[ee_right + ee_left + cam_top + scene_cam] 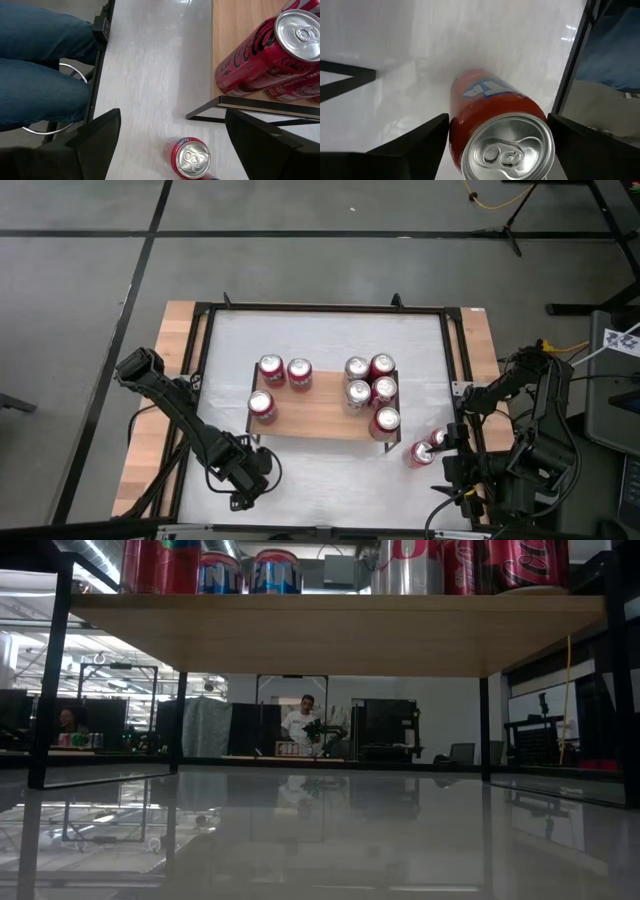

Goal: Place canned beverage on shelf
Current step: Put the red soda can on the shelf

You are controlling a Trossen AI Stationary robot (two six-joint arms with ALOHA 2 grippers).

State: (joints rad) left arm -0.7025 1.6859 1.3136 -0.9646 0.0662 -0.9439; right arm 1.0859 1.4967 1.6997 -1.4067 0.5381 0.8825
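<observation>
An orange-red can (490, 100) stands upright on the white table top near its front left. My left gripper (243, 485) points down over it and hides it in the high view. Its fingers (420, 142) are apart, one close on either side of the can. The shelf (320, 418), a wooden plank on thin black legs, stands mid-table with several cans on it. My right gripper (452, 467) hangs open above the front right. Below it two red cans (420, 453) stand on the table; the right wrist view shows one of them clearly. My left gripper comes from above, slanting a little, with a finger beside each side wall of the can near its top rim (455, 127). The can stands on its base on the table. Whether the fingers touch it, I cannot tell.
A black frame (320, 308) runs round the white table top, and one of its bars (570, 70) stands close beside the left can. A seated person's legs in jeans (40, 65) are just beyond the table edge. People stand far off in the room (300, 725).
</observation>
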